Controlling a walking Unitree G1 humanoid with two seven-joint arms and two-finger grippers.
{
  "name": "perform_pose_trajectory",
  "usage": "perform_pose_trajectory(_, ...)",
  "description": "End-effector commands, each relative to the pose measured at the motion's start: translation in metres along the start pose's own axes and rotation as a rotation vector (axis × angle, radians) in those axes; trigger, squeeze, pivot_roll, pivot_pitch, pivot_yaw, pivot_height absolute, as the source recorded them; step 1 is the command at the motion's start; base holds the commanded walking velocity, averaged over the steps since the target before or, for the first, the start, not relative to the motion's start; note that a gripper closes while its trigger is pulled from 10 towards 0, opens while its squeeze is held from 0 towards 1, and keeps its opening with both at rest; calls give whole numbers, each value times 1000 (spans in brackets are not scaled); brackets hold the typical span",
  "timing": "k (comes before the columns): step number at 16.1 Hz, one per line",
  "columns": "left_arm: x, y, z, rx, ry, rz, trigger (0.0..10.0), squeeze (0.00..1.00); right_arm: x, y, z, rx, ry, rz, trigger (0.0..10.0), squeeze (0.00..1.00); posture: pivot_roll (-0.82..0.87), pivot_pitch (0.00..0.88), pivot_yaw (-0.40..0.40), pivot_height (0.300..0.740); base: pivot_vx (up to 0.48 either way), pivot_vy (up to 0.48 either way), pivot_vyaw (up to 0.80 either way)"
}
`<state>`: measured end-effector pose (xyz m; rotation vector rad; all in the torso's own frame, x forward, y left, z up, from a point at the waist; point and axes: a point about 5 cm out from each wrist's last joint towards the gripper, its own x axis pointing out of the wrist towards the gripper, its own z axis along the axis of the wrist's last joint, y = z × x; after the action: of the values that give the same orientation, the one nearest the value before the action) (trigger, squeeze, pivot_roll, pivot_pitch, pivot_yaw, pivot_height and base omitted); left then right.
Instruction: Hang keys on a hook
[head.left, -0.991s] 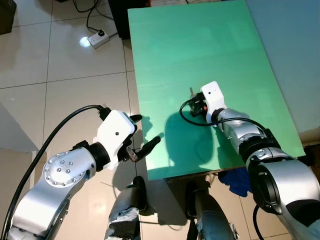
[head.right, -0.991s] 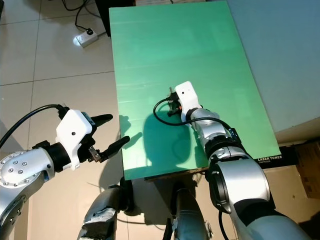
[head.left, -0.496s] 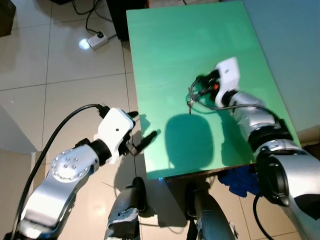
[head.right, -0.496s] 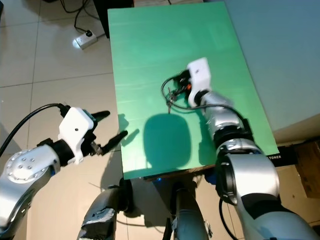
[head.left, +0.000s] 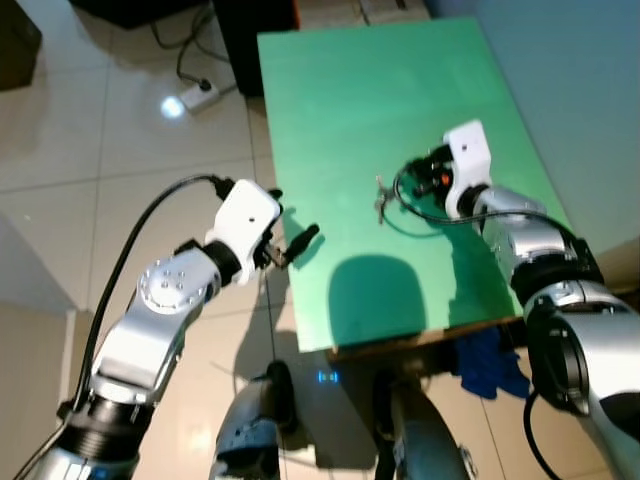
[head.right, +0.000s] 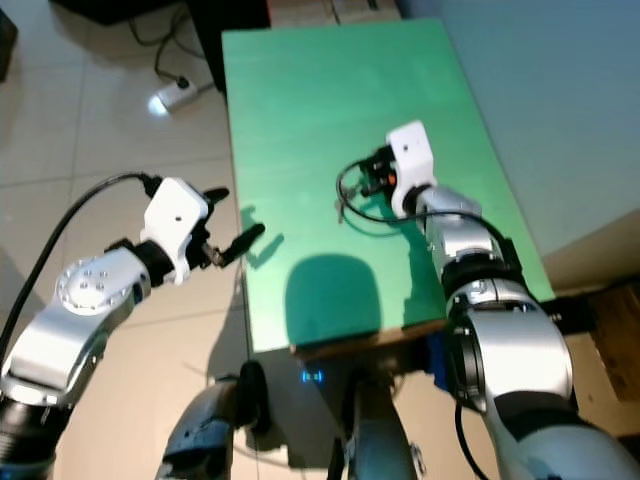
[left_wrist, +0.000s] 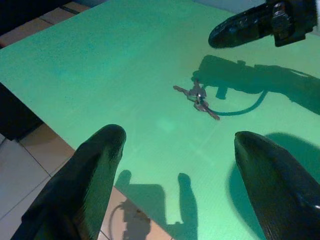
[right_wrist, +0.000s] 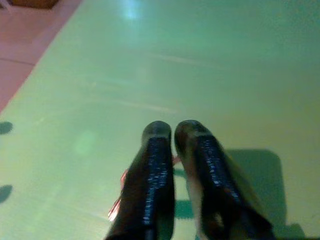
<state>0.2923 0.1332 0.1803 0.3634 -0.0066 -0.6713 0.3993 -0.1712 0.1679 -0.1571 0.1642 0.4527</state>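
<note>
Left eye view, right claw now raised, seemingly empty, left claw apart.

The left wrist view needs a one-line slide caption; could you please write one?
Open left gripper at the green table's edge, facing small metal keys lying on the tabletop.

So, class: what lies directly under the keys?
Under the keys, not held by the right end effector, lies bare green table and shadow.
</note>
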Motion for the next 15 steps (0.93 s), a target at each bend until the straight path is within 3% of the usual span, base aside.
perform_pose_trajectory(1, -3, -1, -3, 3, 4, -35, 10000, 0, 3, 3, -2, 0, 64, 3, 10000, 1000, 10, 321, 56, 740, 0, 0, 0)
perform_pose_trajectory(6, -11, -1, 2, 11, -2, -70, 10000, 0, 8, 7, -1, -27, 149, -24, 10000, 1000, 41, 395, 45, 740, 0, 0, 0)
perform_pose_trajectory(15, -34, -11, 9, -2, 13, -52, 10000, 0, 1, -8, -9, -81, 228, -154, 10000, 1000, 95, 452, 2, 740, 0, 0, 0)
